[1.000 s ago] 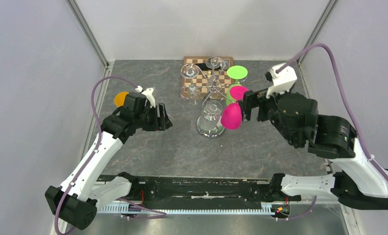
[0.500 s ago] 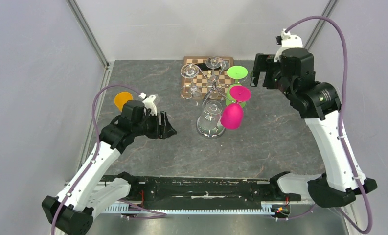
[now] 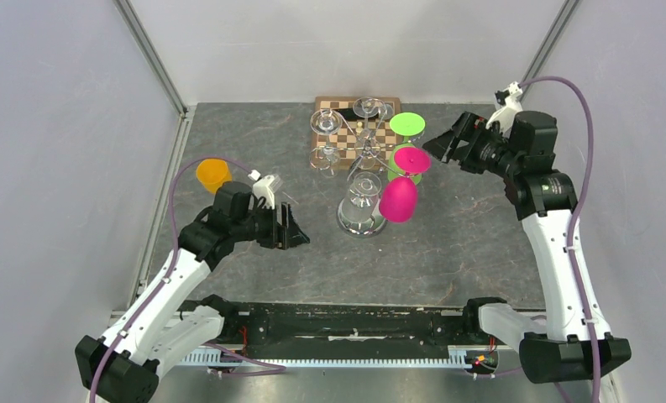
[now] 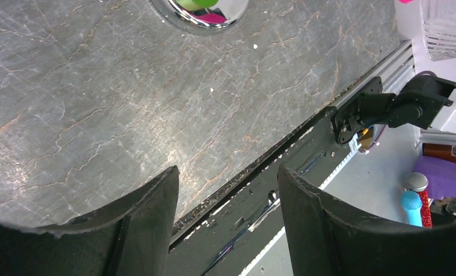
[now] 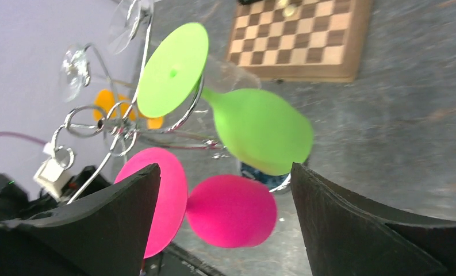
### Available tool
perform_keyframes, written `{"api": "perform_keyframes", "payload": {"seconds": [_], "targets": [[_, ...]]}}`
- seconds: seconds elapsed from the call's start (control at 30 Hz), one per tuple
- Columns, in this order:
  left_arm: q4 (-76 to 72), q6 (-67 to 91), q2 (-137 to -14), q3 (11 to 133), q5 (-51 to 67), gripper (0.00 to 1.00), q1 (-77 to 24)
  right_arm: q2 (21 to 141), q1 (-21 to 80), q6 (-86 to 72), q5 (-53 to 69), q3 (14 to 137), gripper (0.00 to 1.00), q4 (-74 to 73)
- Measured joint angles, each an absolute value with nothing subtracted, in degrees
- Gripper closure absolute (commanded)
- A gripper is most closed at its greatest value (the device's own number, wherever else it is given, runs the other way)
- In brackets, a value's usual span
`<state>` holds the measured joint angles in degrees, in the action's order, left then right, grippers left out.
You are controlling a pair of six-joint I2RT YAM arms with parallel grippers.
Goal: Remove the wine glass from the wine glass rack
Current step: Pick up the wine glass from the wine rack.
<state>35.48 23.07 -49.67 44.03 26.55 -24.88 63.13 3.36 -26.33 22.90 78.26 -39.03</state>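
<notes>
Chromed wire forms the wine glass rack, whose curled hooks hold a matte green wine glass and a pink wine glass upside down by their flat round feet, above a mirrored disc base just in front of the wooden chessboard. At the right gripper, the jaws stand apart near both coloured glasses, touching neither. At the left gripper, the jaws stand apart and empty over the veined grey counter, left of the rack.

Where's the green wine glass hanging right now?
In the top view, the green wine glass hangs on the rack's right side, beside the chessboard, just beyond the pink glass, with the open right gripper nearby.
</notes>
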Motion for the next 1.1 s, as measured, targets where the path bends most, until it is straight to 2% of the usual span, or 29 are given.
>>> {"api": "perform_keyframes", "payload": {"seconds": [0.2,0.33,0.77,1.1], "targets": [[34.26,23.07,-49.01,42.57,27.77,0.31,-24.88,60.12,2.37,-35.68,33.17,68.31,0.19,-28.16],[33.65,23.07,-48.99,41.93,28.49,0.31,-24.88,59.31,2.37,-39.4,36.27,66.13,0.25,-23.66],[32.97,23.07,-48.99,41.54,28.67,0.32,-24.88,58.0,2.35,-45.5,40.62,62.85,0.5,-16.62],[32.86,23.07,-48.99,41.43,28.64,0.32,-24.88,57.3,2.35,-46.98,41.8,62.22,0.75,-15.7]]}}
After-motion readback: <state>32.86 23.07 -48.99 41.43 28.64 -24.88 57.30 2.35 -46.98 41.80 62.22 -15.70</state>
